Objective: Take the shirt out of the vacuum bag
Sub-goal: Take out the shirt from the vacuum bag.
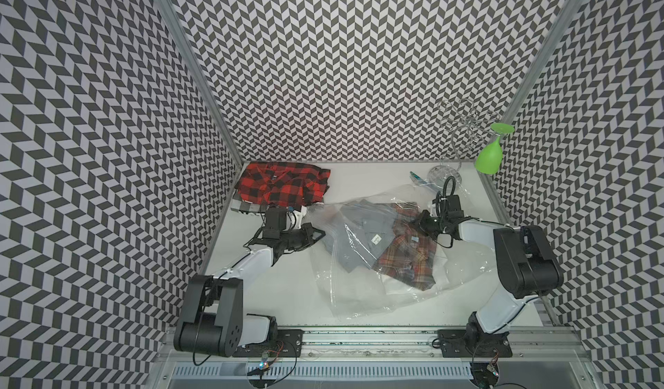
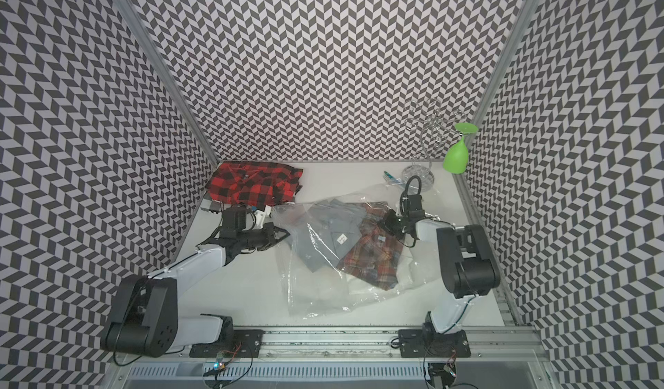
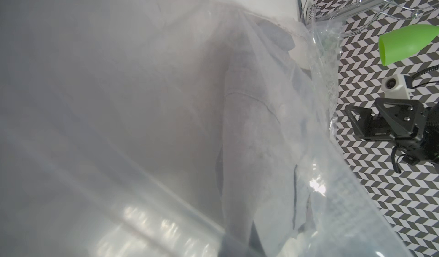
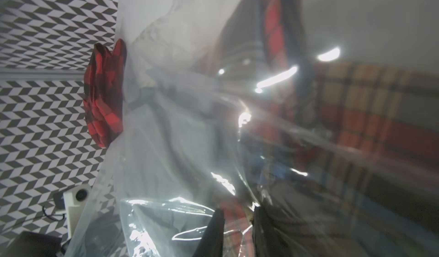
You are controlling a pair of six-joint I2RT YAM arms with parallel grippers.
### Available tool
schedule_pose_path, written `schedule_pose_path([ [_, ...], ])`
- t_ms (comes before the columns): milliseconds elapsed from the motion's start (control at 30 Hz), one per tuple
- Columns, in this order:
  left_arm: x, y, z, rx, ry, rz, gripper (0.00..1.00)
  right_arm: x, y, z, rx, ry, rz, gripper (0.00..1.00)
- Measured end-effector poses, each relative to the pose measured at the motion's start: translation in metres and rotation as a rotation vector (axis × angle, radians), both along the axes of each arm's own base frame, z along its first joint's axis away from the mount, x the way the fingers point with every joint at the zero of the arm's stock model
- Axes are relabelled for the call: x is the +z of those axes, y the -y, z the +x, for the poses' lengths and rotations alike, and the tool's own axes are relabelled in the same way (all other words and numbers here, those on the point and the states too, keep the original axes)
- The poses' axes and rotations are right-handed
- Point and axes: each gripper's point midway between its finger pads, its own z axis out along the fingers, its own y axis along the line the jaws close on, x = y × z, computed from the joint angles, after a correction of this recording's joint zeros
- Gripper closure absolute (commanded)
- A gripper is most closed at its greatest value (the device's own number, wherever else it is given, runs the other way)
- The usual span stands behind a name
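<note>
The clear vacuum bag [image 1: 359,290] [image 2: 316,290] lies crumpled mid-table. Inside it are a folded grey shirt [image 1: 355,232] [image 3: 256,137] and an orange-brown plaid shirt [image 1: 409,258] [image 2: 373,258]. My left gripper [image 1: 319,233] [image 2: 285,233] is shut on the bag's left edge; in the left wrist view plastic [image 3: 118,125] hides its jaws. My right gripper [image 1: 416,222] [image 4: 237,217] sits at the bag's far right side over the plaid shirt. Its fingers [image 4: 213,232] stand apart, with plaid cloth and film showing between them.
A red-and-black checked shirt [image 1: 280,186] [image 4: 104,96] lies outside the bag at the back left. A wire glass rack [image 1: 463,128] with a hanging green glass [image 1: 488,157] stands at the back right. A small blue clip [image 1: 416,178] lies near its base.
</note>
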Motion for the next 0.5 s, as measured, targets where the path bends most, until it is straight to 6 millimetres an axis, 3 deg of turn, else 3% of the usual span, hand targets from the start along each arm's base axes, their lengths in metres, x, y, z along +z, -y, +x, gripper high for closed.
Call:
schedule_pose_path([
  [67, 0.001, 0.001, 0.008, -0.010, 0.013, 0.004, 1.00, -0.004, -0.022, -0.006, 0.038, -0.013, -0.006, 0.41],
  [167, 0.000, 0.002, 0.011, -0.022, 0.021, 0.009, 1.00, -0.021, -0.038, -0.016, 0.039, -0.060, -0.017, 0.46],
  [367, -0.001, 0.002, 0.008, -0.036, 0.018, 0.002, 1.00, -0.069, -0.038, -0.013, -0.034, -0.163, -0.064, 0.69],
  [500, -0.001, -0.002, -0.002, -0.032, 0.011, -0.008, 1.00, -0.088, -0.032, -0.010, -0.087, -0.193, -0.101, 0.82],
])
